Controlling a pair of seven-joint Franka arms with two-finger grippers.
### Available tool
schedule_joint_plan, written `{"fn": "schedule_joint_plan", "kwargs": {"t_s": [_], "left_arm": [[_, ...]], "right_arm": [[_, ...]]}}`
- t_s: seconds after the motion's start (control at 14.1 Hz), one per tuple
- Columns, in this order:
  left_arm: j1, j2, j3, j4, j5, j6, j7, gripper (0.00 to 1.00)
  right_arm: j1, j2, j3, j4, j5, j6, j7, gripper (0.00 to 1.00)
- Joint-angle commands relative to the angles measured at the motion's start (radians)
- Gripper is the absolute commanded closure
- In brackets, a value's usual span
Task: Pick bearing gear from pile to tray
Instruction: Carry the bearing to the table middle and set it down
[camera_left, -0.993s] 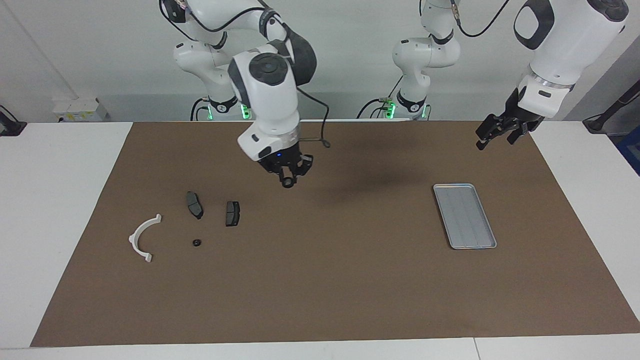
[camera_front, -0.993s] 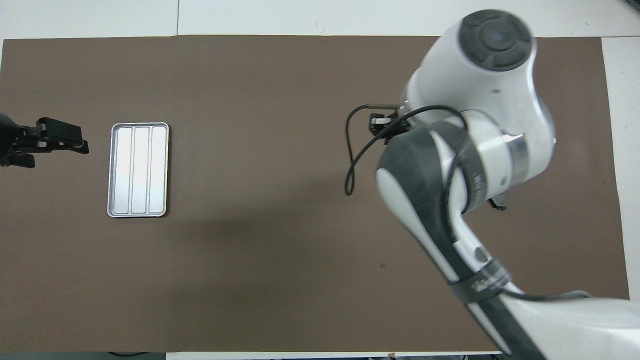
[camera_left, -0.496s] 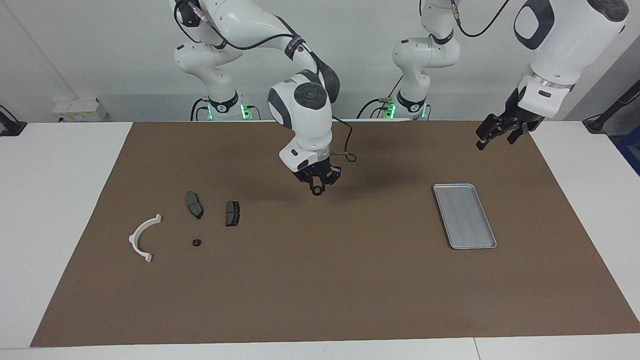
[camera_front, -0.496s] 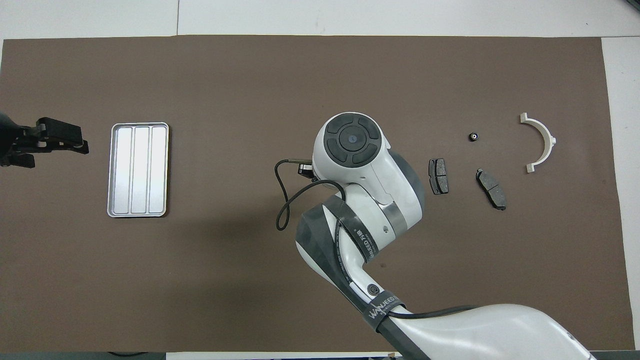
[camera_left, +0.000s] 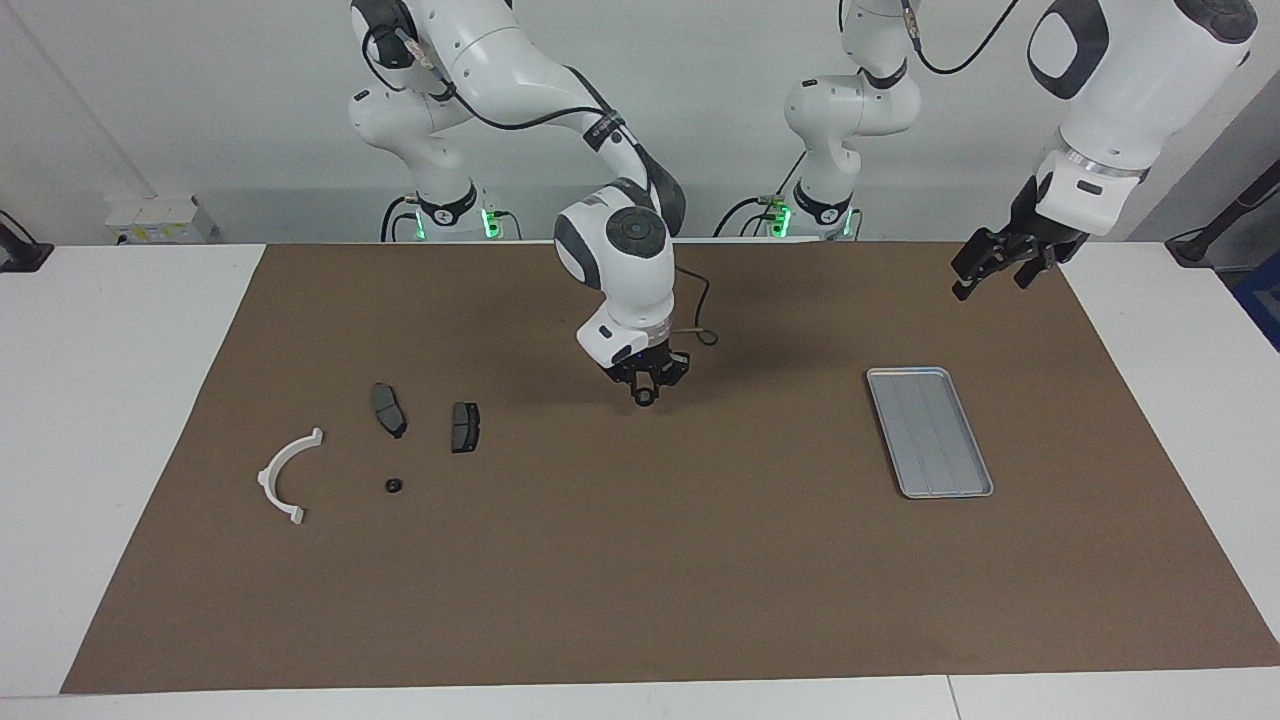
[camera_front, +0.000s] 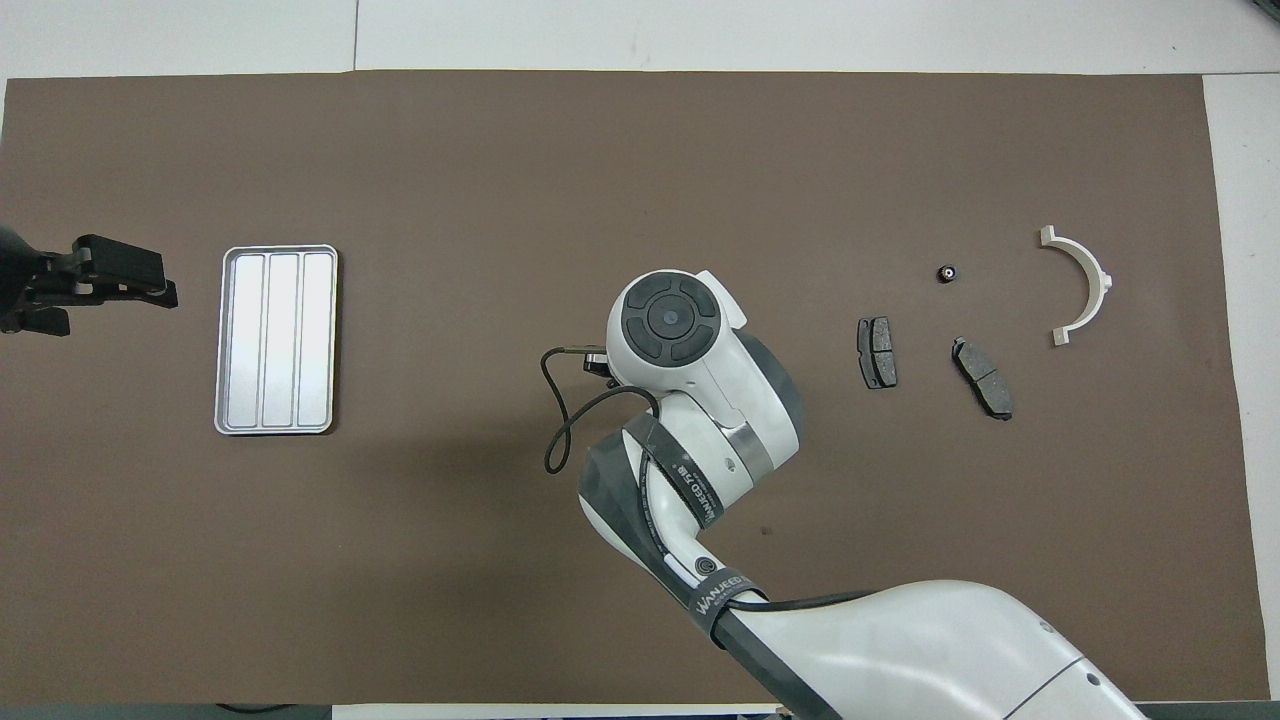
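My right gripper (camera_left: 645, 394) hangs over the middle of the brown mat, shut on a small black round bearing gear (camera_left: 643, 398). In the overhead view the arm's wrist hides it. The pile lies toward the right arm's end: a white arc piece (camera_left: 288, 475) (camera_front: 1080, 285), two dark brake pads (camera_left: 389, 409) (camera_left: 464, 426) and one more black gear (camera_left: 393, 486) (camera_front: 945, 272). The silver ribbed tray (camera_left: 930, 432) (camera_front: 276, 340) lies empty toward the left arm's end. My left gripper (camera_left: 990, 272) waits open in the air beside the tray, at the mat's end.
The brown mat (camera_left: 640, 560) covers most of the white table. A black cable (camera_front: 560, 420) loops from the right wrist.
My right gripper has carried the gear away from the pile toward the tray's end and come lower over the mat. The left arm has not moved.
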Motion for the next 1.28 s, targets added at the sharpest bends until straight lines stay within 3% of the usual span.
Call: {"fn": "schedule_joint_plan", "kwargs": {"t_s": [0.0,0.5,0.57,0.71,0.78,1.06,1.21], "left_arm": [[-0.013,-0.025,0.007,-0.025,0.019,0.005,0.002,0.0],[-0.016,-0.025,0.005,-0.025,0.019,0.005,0.004,0.0],[-0.016,-0.025,0.005,-0.025,0.019,0.005,0.004,0.0],[-0.014,-0.025,0.005,-0.025,0.019,0.004,0.004,0.0],[-0.014,-0.026,0.005,-0.027,0.019,0.002,0.002,0.0],[-0.017,-0.037,0.005,-0.048,0.019,0.004,-0.001,0.0],[-0.04,-0.042,0.004,-0.058,0.019,0.004,-0.005,0.0]], "right_arm": [[-0.002,0.008,-0.006,-0.048,0.001,0.076,-0.018,1.0],[-0.01,0.011,-0.006,-0.12,0.001,0.167,-0.038,1.0],[-0.013,0.011,-0.004,-0.121,0.001,0.167,-0.037,0.86],[-0.013,0.011,-0.006,-0.114,0.001,0.149,-0.028,0.23],[-0.016,0.004,-0.006,-0.112,0.001,0.141,-0.026,0.04],[-0.094,-0.077,-0.016,-0.054,-0.015,0.044,-0.049,0.0],[-0.195,-0.117,-0.016,-0.034,-0.016,0.034,-0.185,0.0]]}}
